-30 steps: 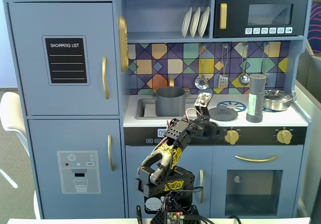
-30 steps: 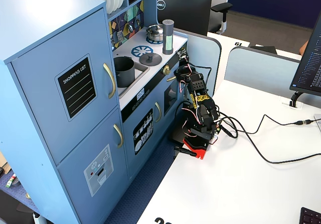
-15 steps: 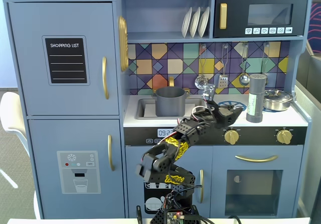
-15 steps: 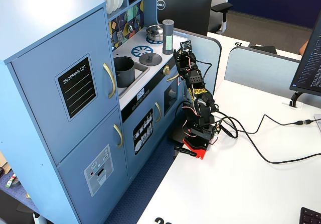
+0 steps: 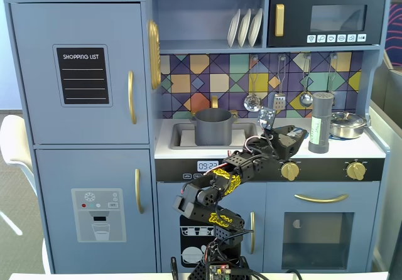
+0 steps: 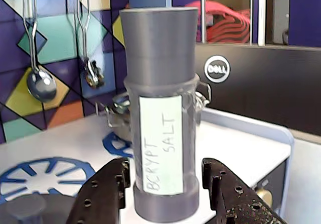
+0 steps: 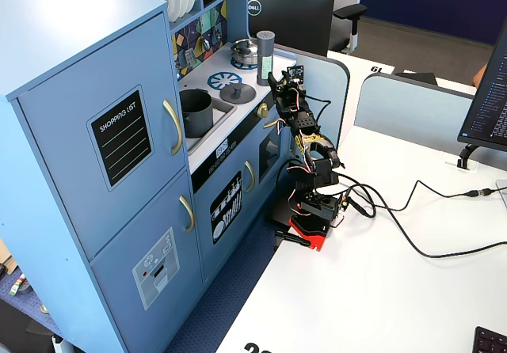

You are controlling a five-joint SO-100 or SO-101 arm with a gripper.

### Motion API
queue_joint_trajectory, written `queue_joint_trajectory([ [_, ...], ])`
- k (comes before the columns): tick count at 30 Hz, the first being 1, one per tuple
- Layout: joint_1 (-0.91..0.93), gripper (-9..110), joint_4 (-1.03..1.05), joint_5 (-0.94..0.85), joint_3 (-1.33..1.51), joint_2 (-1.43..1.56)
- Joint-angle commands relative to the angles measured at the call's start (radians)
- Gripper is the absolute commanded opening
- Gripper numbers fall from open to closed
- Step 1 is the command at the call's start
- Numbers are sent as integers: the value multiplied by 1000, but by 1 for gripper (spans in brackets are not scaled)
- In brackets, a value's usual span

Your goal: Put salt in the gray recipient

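- The salt (image 6: pixel 161 113) stands upright on the white counter (image 5: pixel 361 147) of the toy kitchen, at the right end, in a fixed view (image 5: pixel 321 122); its pale label reads "SALT" in the wrist view.
- The gripper (image 6: pixel 161 196) has its two black fingers (image 6: pixel 103 194) spread apart on either side of the shaker's base, with a gap showing on each side; neither finger touches it.
- The gray recipient (image 5: pixel 212 126) sits in the sink recess, well apart to the left of the shaker.
- A shiny steel pan (image 5: pixel 347 124) stands just beside and behind the shaker; in the wrist view the shaker hides most of it.
- A ladle (image 6: pixel 40 83) and other utensils hang against the coloured tile wall behind.
- A flat gray lid (image 7: pixel 237 92) lies on the counter between pot and shaker.
- The rear parts of the fingers are cut off by the lower edge of the wrist view.
- A dark Dell monitor (image 6: pixel 261 91) fills the background to the right.
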Motion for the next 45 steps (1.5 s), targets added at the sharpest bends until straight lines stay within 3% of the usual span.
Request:
queue_joint_trajectory([
  [1, 41, 22, 61, -5, -115, -26],
  [8, 71, 36, 127, -84, -258, -166],
  [17, 51, 42, 18, -120, -437, -430],
  [45, -21, 45, -18, -86, -1003, -992],
])
